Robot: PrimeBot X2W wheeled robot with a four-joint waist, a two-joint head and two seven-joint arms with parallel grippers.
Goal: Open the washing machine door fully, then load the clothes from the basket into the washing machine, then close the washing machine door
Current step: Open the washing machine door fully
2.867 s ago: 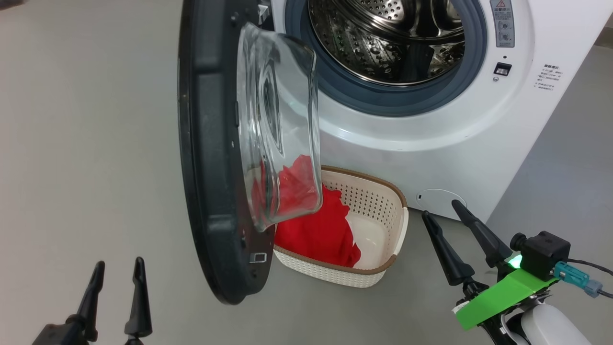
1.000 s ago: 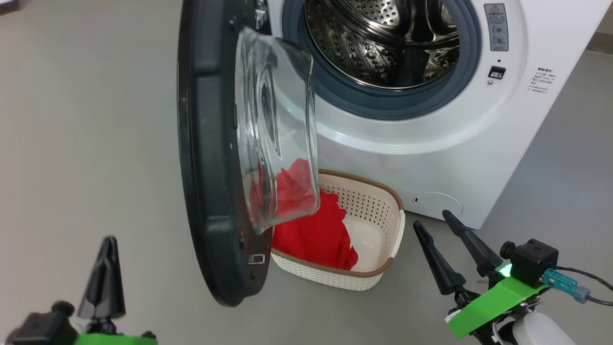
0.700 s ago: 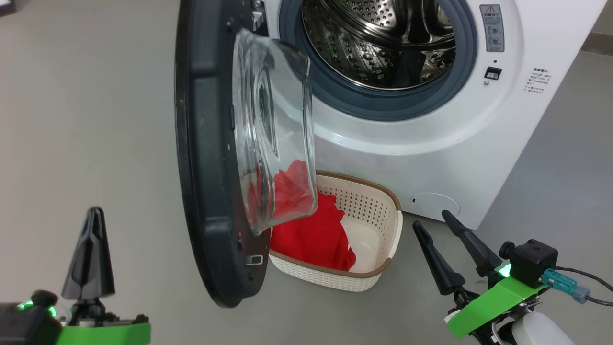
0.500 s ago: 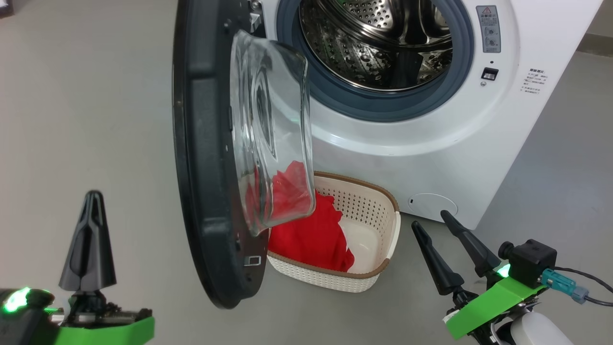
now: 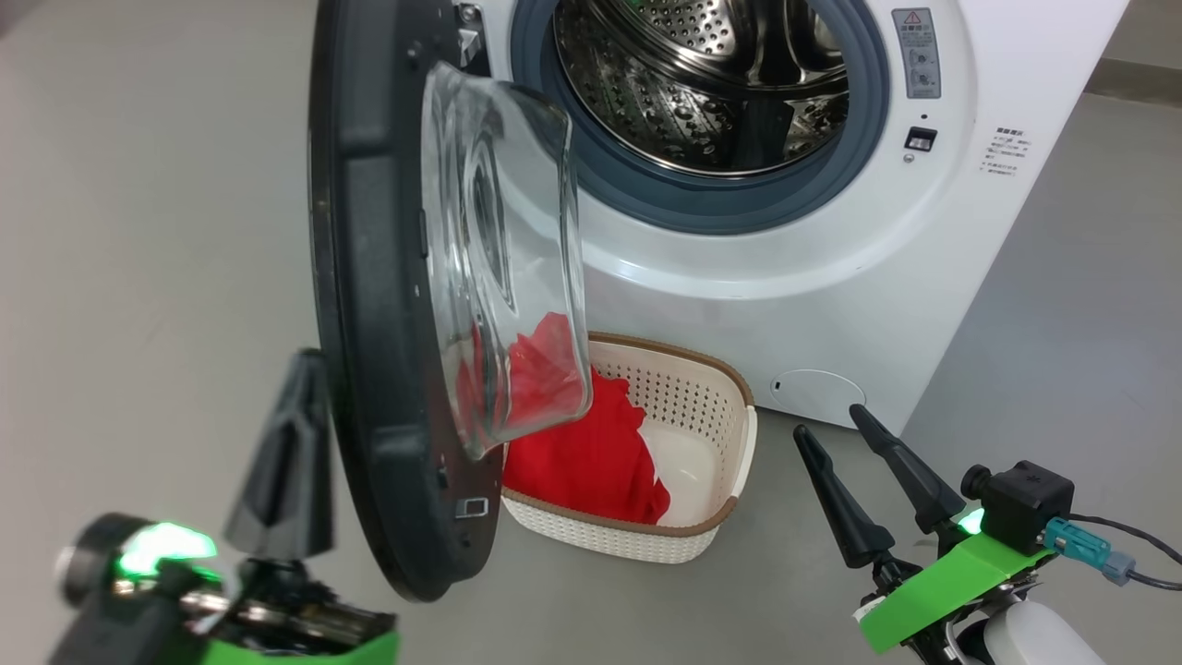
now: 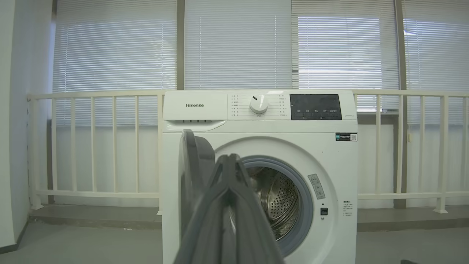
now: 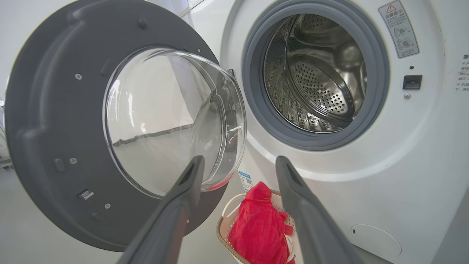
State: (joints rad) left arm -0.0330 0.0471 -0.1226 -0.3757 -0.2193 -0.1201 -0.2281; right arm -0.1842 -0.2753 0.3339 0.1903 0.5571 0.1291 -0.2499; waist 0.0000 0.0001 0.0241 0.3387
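The washing machine [image 5: 785, 268] stands with its steel drum [image 5: 702, 83] exposed. Its door [image 5: 369, 277] is swung out to the left, the glass bowl [image 5: 499, 259] facing the drum. Under the door sits the basket [image 5: 646, 545] with the red clothes [image 5: 582, 453] heaped at its left end. My left gripper [image 5: 309, 362] is shut with nothing in it, right beside the outer face of the door's rim; whether it touches I cannot tell. My right gripper [image 5: 829, 422] is open and empty, on the floor side right of the basket. Its wrist view looks at the door [image 7: 55, 110] and clothes [image 7: 260, 223].
A round service flap [image 5: 817, 395] sits low on the machine's front. Bare grey floor lies left of the door and right of the machine. In the left wrist view a white railing [image 6: 91, 146] and blinds stand behind the machine [image 6: 256, 110].
My left gripper has shut, then risen and moved right, up to the door's outer rim. The head camera has shifted a little. The right gripper, door and basket have kept their places.
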